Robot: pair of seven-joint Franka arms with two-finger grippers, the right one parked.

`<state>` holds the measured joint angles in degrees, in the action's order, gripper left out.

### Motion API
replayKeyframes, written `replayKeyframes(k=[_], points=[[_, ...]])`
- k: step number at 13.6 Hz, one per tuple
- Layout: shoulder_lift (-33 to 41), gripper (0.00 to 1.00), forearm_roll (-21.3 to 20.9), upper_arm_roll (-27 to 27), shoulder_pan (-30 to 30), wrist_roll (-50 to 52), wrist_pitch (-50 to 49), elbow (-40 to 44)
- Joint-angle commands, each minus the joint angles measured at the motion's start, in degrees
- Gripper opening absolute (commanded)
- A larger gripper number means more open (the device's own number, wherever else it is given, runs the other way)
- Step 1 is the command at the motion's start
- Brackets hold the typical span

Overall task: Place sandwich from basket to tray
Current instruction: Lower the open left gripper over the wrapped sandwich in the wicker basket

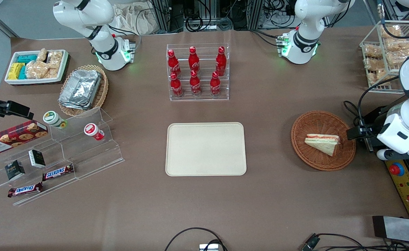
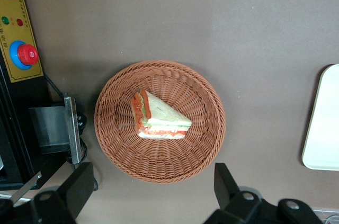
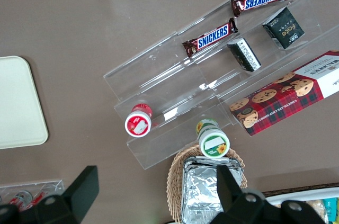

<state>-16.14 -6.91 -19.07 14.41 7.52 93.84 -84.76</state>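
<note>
Flat cream rectangular tray (image 1: 206,149) lay bare on brown worktop (image 1: 267,195). Triangular white-bread sandwich (image 2: 159,117) rested in round reddish-brown wicker basket (image 2: 160,122). End effector (image 2: 151,192) hovered above the basket, fingers spread wide, gripping nothing.

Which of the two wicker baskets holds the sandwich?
The reddish-brown round basket, toward the working arm's end of the table, holds the sandwich. The lighter tan basket holds foil containers. The open end effector hovers above the reddish-brown one.

The working left arm (image 1: 405,122) has glossy white rounded shells with a dark grey joint cap and black cabling. Its gripper (image 2: 151,195) carries 2 matte black fingers (image 2: 79,187), wide apart. Both white bases glow green.
</note>
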Motion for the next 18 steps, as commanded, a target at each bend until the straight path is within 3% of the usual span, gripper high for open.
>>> replayKeyframes(k=[1,9,12,18], points=[[-1.18,1.00,0.23,-0.18,0.18,-0.32,-1.38,2.23],[-1.18,1.00,-1.26,-0.01,0.10,1.34,-0.86,-0.76],[-1.27,1.00,-1.17,-0.01,0.18,10.28,0.45,-2.68],[-0.56,1.00,-1.26,1.05,1.24,30.61,14.85,-16.82]])
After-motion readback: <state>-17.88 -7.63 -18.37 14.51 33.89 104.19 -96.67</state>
